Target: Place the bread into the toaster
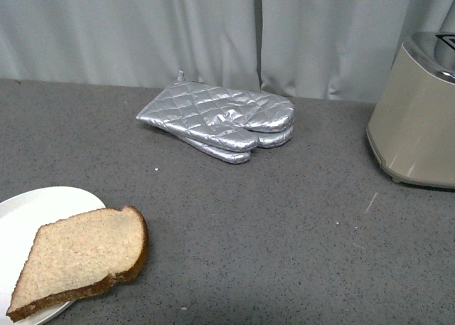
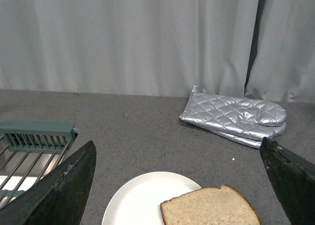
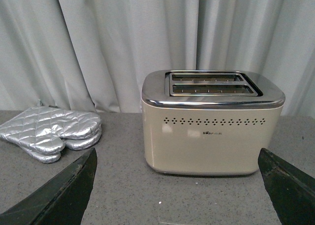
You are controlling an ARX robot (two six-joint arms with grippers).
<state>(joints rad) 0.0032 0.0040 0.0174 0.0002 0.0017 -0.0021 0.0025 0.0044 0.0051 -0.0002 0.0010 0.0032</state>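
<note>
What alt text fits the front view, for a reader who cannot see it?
A slice of brown-crusted bread lies on a white plate at the near left of a grey counter. Silver quilted oven mitts lie further back in the middle, and a beige toaster stands at the right edge.

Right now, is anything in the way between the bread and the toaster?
Nothing visible. The bread lies partly on the plate at the near left, the toaster stands at the right, and only bare counter lies between them. The oven mitts sit further back by the curtain, off that path.
</note>
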